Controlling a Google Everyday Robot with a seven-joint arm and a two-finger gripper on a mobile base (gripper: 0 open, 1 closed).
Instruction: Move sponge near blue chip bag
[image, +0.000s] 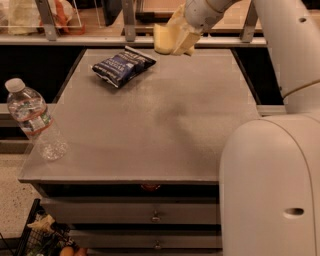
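Note:
The sponge (161, 39) is a pale yellow block held in the air above the table's far edge, just right of the blue chip bag (122, 65). The bag is dark navy and crinkled and lies flat on the grey table (150, 130) at the back left. My gripper (176, 42) reaches down from the top of the camera view and is shut on the sponge. The sponge hangs clear of the table, about a bag's width from the bag.
A clear plastic water bottle (34, 120) stands at the table's left front edge. My white body (270, 185) fills the lower right. A metal rail and shelf (100, 40) run behind the table. Drawers (155, 216) sit under the top, and a wire basket (40, 235) stands on the floor at the lower left.

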